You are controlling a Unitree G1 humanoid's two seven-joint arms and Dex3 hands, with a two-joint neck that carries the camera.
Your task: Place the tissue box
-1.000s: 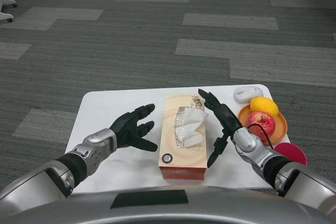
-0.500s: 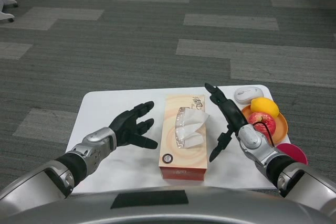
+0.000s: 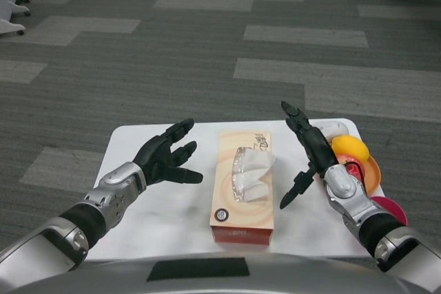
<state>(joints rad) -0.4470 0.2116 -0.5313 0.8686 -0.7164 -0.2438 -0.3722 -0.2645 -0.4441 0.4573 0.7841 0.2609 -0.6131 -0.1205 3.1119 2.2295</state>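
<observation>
The box (image 3: 243,185) lies flat mid-table (image 3: 138,142), between 2 spread, empty hands — left (image 3: 164,160) and right (image 3: 310,153), neither touching it. Risk, I judge: the right hand sits near the fruit plate (image 3: 374,170) — a sideways swing could knock it.

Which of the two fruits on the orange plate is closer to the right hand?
The red apple, partly hidden behind the right hand. The yellow lemon sits beyond it on the orange plate, nearer the white mouse.
</observation>
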